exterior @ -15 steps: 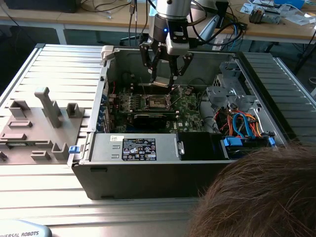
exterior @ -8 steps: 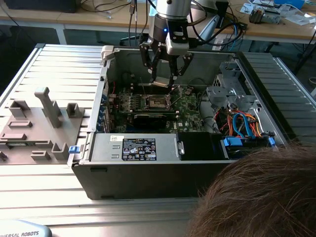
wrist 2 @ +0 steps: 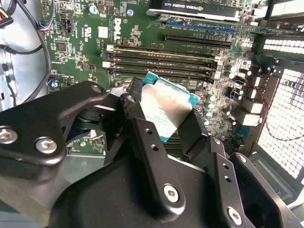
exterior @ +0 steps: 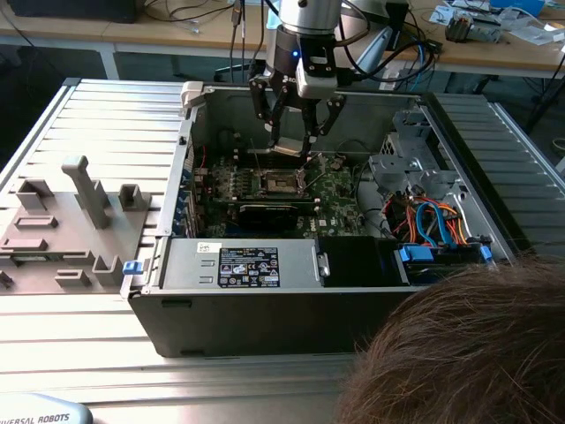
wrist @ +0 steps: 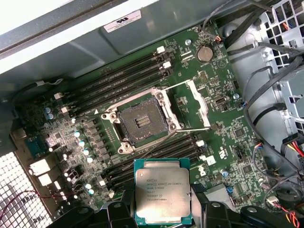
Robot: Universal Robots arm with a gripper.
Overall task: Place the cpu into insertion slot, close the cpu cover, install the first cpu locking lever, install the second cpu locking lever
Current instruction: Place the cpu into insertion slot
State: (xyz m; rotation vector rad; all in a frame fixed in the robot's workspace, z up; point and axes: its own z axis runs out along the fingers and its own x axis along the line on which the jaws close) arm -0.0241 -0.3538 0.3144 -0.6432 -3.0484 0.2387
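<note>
Chip is clamped flat, by its edges, in the gripper above the green board, and the bare socket, its cover swung open, is seen below and slightly aside, not yet directly underneath.

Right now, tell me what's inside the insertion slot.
In the first wrist view the insertion slot holds no chip, only its bare contact bed. The cpu cover is swung open and the end effector holds the cpu apart, so nothing covers it.
</note>
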